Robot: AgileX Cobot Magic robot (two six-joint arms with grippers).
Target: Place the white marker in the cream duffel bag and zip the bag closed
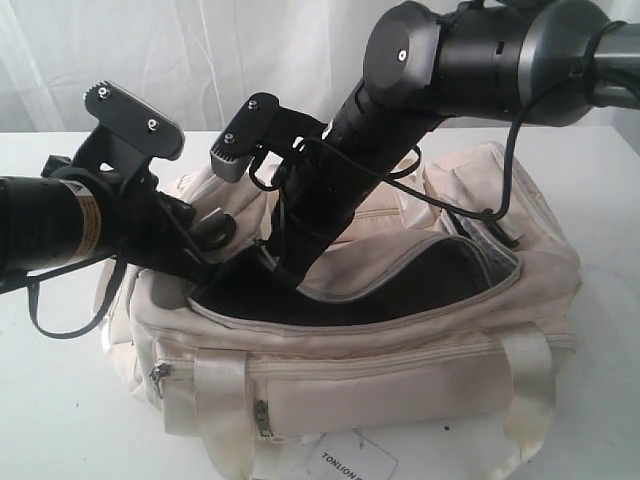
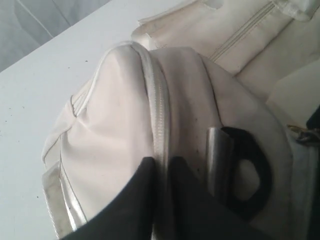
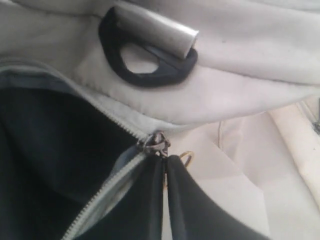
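**Left wrist view.** The left tool [image 2: 162,164] sits at one end of the cream duffel bag [image 2: 115,125]. Its fingers stand narrowly either side of the zip tape [image 2: 159,115]. I cannot tell whether they pinch it or stand just slack. A black D-ring [image 2: 265,175] with a metal sleeve lies just beside them. The white tabletop [image 2: 30,100] shows beyond the bag.

**Right wrist view.** The right tool [image 3: 164,162] is clenched, with the zip slider [image 3: 152,142] right at its tips. The pull looks caught between the fingers. The teeth are parted over the dark lining [image 3: 50,165]. A small brass ring [image 3: 186,156] hangs beside the slider.

**Exterior view.** The main mouth gapes along the top of the bag. The right arm [image 1: 340,170] reaches across to the left end, where the left arm [image 1: 60,225] also works.
- The white marker shows in no view. I judge it is already inside, though the dark interior does not confirm this.
- Step in hand, as I judge it, is zipping. Next, draw the slider along the curved track to the far end while the left tool holds this end taut.
- In the way are the slack fabric and the D-ring close to the track. The webbing handle [image 1: 215,400] and the paper tag [image 1: 355,462] lie clear at the front.
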